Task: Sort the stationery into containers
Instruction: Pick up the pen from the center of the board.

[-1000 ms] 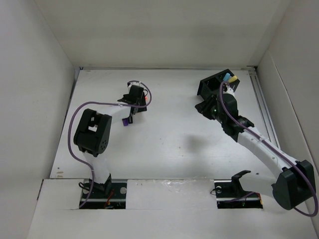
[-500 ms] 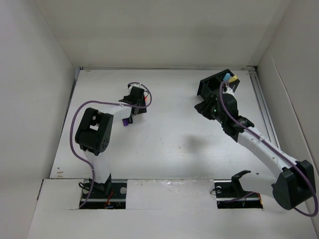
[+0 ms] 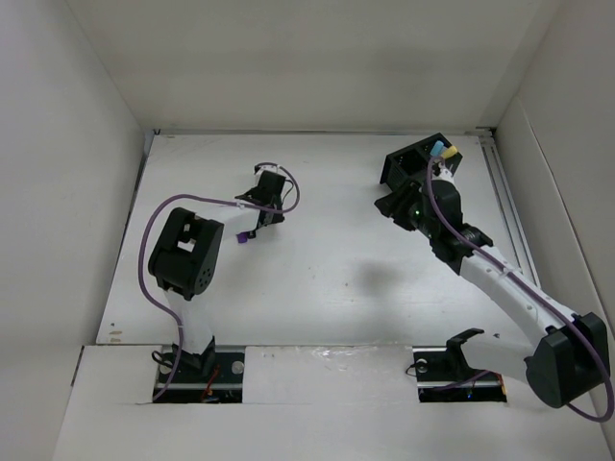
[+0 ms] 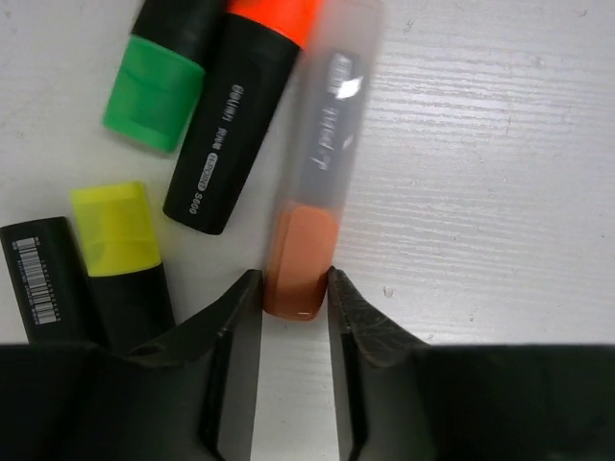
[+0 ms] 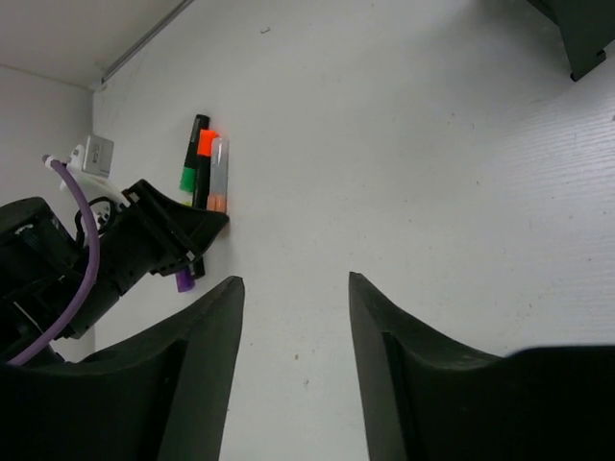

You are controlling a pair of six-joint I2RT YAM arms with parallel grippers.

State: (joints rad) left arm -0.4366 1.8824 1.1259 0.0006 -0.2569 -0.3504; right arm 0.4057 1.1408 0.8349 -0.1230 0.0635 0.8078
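**Item 1. Left gripper [image 4: 293, 280].** The jaws are drawn in narrow and pinch the orange end of the pale-barrelled orange marker [image 4: 322, 163]. Each jaw touches one side of it.

**Item 2. Pale-barrelled orange marker.** It lies flat on the surface [image 4: 480, 144]. Its long axis runs straight away from the jaws, leaning slightly right in the wrist view, so the grip goes across the short axis at the near end.

**Item 3. Neighbours.**
- The orange-capped black marker [image 4: 235, 125] lies just beside the held one on its left.
- The green-capped marker [image 4: 154, 91] lies further left.
- The yellow-capped marker [image 4: 120, 250] lies near the left jaw (close enough, by judgement, to be nudged if the marker is lifted).

**Item 4. Organiser [image 3: 408, 165].** It stands on the far right of the surface, well apart from the markers. A light blue tip [image 3: 439, 149] shows in it.

**Item 5. Right gripper [image 5: 293, 283].** The jaws are apart with nothing between them.

**Relation governing the next move.** The left arm is nearer the markers and the right arm is nearer the organiser. The likely move is a brief hold, then a release close to the same spot.

**Views compared.**
- The left wrist view alone shows the pinch.
- The top view hides the pinch under the wrist but shows the organiser.
- The right wrist view shows the marker cluster from afar, end on to the left gripper.
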